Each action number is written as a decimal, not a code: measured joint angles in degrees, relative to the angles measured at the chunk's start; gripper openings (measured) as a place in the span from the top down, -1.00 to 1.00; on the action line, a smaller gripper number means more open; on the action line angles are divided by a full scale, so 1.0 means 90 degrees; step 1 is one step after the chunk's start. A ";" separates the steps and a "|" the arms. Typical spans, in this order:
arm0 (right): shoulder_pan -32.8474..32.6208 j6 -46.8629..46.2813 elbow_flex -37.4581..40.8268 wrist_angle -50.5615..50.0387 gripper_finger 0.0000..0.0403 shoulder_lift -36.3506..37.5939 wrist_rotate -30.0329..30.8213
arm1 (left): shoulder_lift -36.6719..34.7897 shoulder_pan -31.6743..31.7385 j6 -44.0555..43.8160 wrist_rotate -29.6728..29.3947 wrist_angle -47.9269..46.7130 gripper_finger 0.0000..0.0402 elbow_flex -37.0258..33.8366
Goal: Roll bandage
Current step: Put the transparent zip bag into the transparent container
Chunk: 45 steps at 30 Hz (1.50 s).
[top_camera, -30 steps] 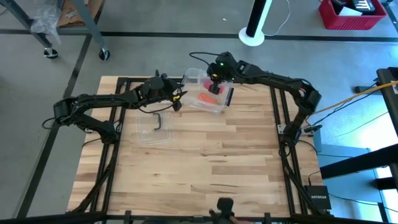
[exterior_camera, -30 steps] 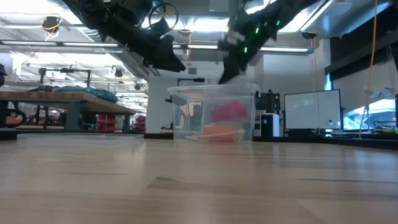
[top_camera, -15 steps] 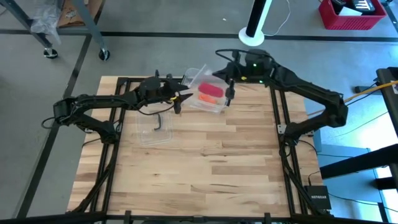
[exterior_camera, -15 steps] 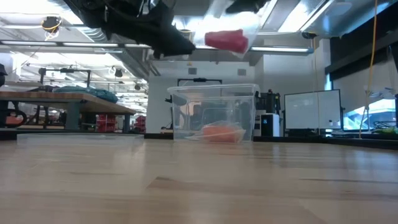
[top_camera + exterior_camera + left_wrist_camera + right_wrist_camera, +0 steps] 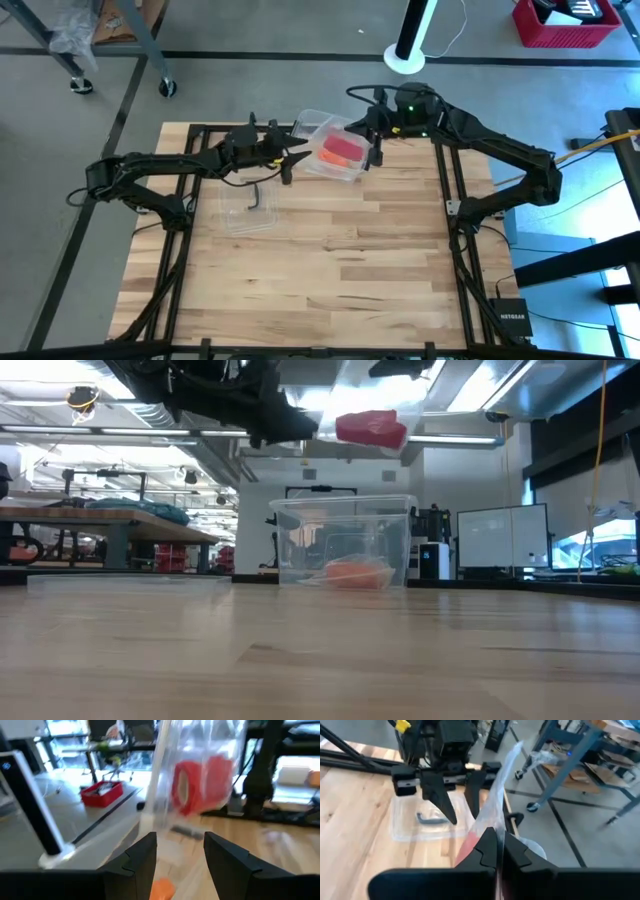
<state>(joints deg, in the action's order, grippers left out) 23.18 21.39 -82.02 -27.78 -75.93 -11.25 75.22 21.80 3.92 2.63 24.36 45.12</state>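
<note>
A: Left arm? Stretched out from the left edge toward the far middle, left gripper (image 5: 292, 157) up off the counter, jaws spread apart, pointing at the other one.

B: Right arm? Reaching in from the right, elbow bent, right gripper (image 5: 372, 150) raised high too, jaws pinched fully together. Tips near each other, not touching.

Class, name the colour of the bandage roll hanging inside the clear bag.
Bright red bandage roll; the left wrist view shows it best.
</note>
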 joint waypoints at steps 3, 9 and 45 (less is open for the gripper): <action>0.0005 0.0004 0.0000 -0.0114 0.99 0.0043 0.0216 | -0.0109 -0.0008 0.0061 -0.0059 -0.0081 0.23 0.0000; 0.0005 0.0128 0.0000 -0.0322 0.99 0.0012 0.0179 | -0.0378 -0.0095 0.0082 -0.0053 0.0483 0.23 0.0010; -0.0421 -0.0512 -0.0048 0.0259 0.81 -0.0694 0.0807 | -0.0062 -0.0151 0.0130 0.0295 0.0680 0.99 0.0002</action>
<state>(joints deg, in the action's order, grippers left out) 19.39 16.78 -82.45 -25.46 -82.18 -3.98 74.67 20.44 5.09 5.28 30.48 45.15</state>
